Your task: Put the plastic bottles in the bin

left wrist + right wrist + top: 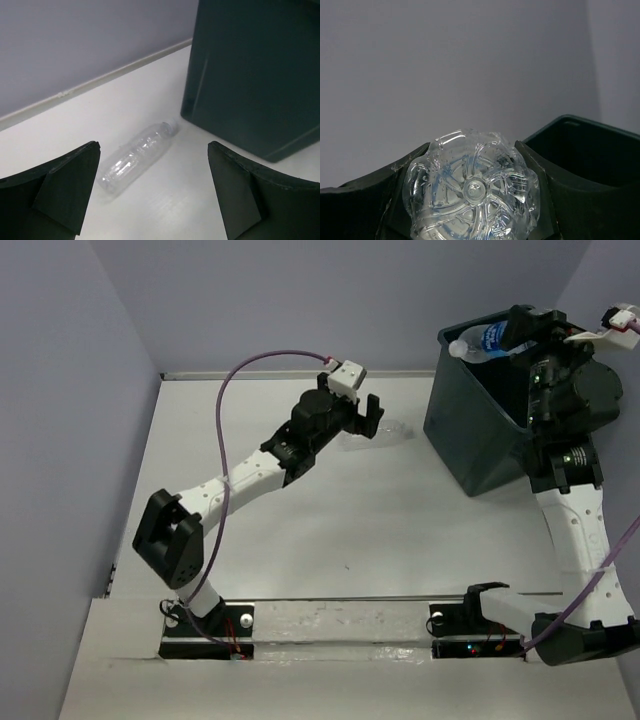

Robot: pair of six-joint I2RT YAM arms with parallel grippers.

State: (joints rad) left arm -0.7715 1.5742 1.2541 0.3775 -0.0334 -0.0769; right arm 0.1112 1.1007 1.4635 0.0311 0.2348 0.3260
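My right gripper (512,332) is shut on a clear bottle with a blue-white label (487,341) and holds it over the dark green-black bin (470,430), above its far left rim. In the right wrist view the bottle's clear base (472,190) fills the space between my fingers, with the bin's rim (580,122) behind. My left gripper (362,417) is open and empty over the table. A clear unlabelled bottle (137,155) lies on its side ahead of it, neck toward the bin's wall (250,75). That bottle shows faintly in the top view (390,430).
Purple-grey walls close the table at the back and left. The bin stands at the back right corner. A purple cable (240,380) loops above the left arm.
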